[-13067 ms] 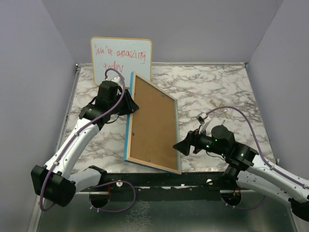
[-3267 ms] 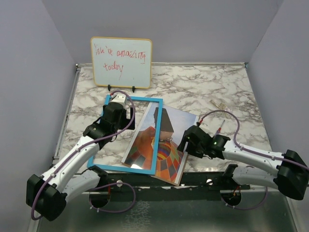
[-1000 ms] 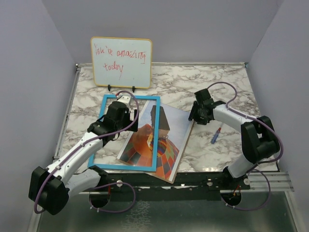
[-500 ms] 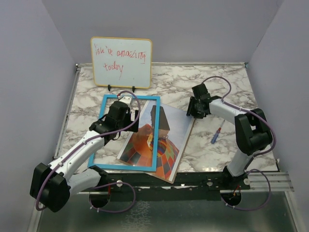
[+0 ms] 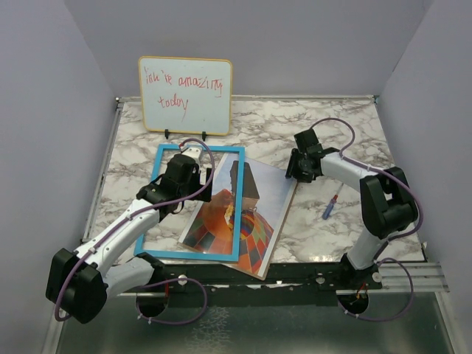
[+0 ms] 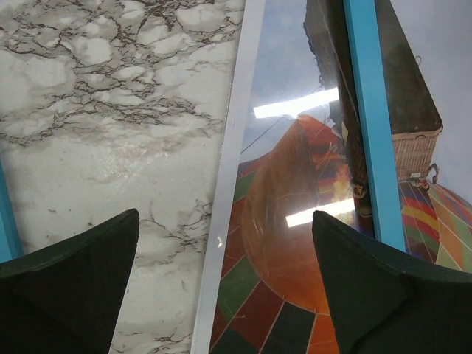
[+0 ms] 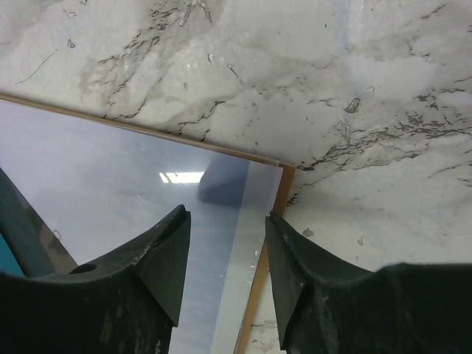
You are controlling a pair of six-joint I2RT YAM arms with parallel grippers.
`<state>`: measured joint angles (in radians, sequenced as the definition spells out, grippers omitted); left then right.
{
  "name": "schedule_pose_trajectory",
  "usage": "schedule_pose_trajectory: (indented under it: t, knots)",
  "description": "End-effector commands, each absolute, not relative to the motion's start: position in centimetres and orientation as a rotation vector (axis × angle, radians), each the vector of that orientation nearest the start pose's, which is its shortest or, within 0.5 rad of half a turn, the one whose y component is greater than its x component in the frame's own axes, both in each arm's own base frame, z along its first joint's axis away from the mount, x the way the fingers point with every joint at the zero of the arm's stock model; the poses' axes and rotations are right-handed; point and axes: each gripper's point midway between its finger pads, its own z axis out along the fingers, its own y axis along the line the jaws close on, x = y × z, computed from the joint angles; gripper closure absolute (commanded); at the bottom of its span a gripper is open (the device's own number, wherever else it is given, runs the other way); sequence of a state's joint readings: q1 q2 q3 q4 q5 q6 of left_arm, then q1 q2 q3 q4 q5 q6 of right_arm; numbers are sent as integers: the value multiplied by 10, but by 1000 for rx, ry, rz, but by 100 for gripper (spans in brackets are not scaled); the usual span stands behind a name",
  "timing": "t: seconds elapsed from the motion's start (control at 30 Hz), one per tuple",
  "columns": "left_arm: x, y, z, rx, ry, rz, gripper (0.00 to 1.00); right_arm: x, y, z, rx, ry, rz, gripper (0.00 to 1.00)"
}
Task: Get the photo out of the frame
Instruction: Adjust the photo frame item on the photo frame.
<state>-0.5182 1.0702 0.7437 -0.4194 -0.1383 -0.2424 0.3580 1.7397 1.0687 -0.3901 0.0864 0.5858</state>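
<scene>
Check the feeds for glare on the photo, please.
Left wrist: two bright lamp streaks across the photo, balloon colours readable between them. Right wrist: one small glint and a soft shadow near its corner. Top view: evenly lit, no glare.

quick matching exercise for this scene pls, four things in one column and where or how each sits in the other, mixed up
1 frame
2 photo
3 whiteboard
4 screwdriver

a propped upright at the table's far edge
b flat, sticking out rightward past a blue rim
c alone on bare marble, right side
d flat, bright blue rim, left of centre

Pairs: 1-d, 2-b, 3-a, 4-c
</scene>
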Motion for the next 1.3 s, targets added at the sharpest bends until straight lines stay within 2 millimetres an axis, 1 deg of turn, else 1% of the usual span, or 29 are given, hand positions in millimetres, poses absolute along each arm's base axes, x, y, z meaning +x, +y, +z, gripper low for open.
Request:
schedule_pose_trajectory:
  t: [0.0,0.2,0.4,0.53,0.67,0.7,0.87,1.03,1.13,1.27]
  knots:
    - [268,-140,125,270,2305,-253,1,357,136,41,356,2594,197,50]
    - [267,-140,126,270,2302,-253,1,354,139,24,368,2652,192,50]
    - [267,-141,125,274,2305,-256,1,348,137,12,399,2677,179,50]
    - [267,-141,125,275,2306,-257,1,345,145,6,392,2692,235,50]
    - [268,-141,124,274,2309,-255,1,339,168,6,374,2714,421,50]
    - [268,-141,124,275,2310,-254,1,338,171,6,373,2712,448,50]
    - [268,-142,122,279,2317,-257,1,339,181,14,324,2686,534,50]
    - [267,-143,120,284,2326,-260,1,342,185,21,290,2671,556,50]
    - [268,-143,120,285,2327,-261,1,341,192,16,243,2710,590,49]
    - [267,-145,118,292,2333,-270,1,340,208,15,146,2739,659,48]
